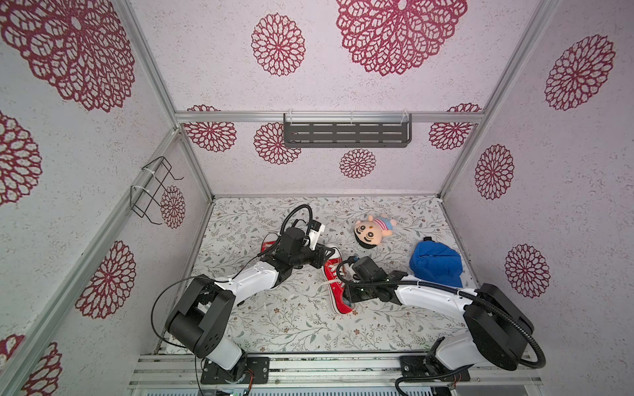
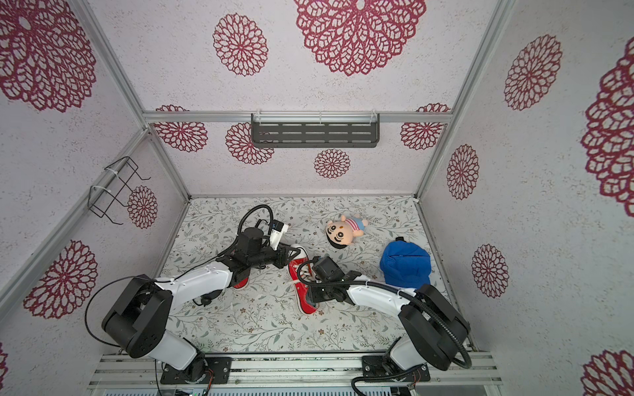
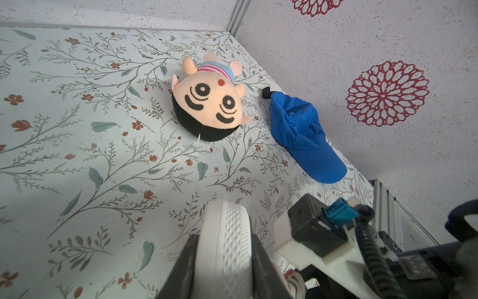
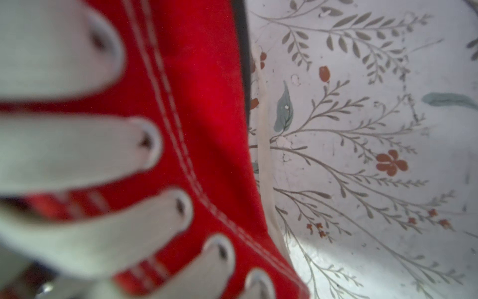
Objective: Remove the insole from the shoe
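My left gripper point(image 3: 223, 238) pins the shoe point(image 1: 331, 271) by the toe; my right gripper point(image 1: 350, 299) is at its mouth for the insole.

On the left wall, at 9 o'clock, the wire rack point(image 1: 151, 190) shows nothing in it. A second shoe point(image 1: 269, 244) lies at 10 o'clock, mostly under my left arm point(image 1: 254, 277). My left jaws are clamped narrow on the white toe cap point(image 3: 227, 220) of the shoe at mid-table, toe to 12 o'clock, heel to 6. I judge this hold is meant to stop the shoe sliding or lifting when the insole is tugged. The shelf point(image 1: 346, 135) on the wall at 12 o'clock shows nothing in it either. My right gripper's tips are hidden at the heel opening, so I cannot tell how wide they stand or whether they have anything. The insole is out of sight; I take it to be inside the shoe. The doll point(image 1: 370, 233) at 1 o'clock and the cap point(image 1: 435, 264) at 3 lie well apart from the work.
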Controlling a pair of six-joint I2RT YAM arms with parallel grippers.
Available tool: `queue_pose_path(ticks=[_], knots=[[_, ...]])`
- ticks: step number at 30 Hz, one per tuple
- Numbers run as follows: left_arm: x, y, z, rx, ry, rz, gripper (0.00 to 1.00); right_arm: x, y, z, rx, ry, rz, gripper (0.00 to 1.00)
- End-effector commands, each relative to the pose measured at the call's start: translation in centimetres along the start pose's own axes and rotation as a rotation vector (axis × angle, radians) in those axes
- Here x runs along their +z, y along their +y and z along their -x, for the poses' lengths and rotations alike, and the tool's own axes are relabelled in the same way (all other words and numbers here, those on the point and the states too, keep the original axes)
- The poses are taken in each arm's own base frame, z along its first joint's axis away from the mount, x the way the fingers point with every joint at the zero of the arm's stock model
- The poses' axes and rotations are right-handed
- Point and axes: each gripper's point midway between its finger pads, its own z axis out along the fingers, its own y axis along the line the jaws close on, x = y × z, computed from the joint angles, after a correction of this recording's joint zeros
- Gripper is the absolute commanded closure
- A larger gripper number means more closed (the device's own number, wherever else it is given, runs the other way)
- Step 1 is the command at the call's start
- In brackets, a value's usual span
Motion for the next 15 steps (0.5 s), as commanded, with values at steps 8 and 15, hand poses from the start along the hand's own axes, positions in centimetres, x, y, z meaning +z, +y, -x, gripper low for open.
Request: queue_pose_path(ticks=[8,15], knots=[[-1.5,-5.9,3.9,0.127,-0.095,-0.137,0.96,-1.3,-0.2,1.3,-0.049,-0.073,-0.021,1.0],[-3.3,-5.6,5.2,0.208,-0.137,-0.015,0.98,-6.9,2.9,4.3,0.014,-0.208,0.162,1.0]])
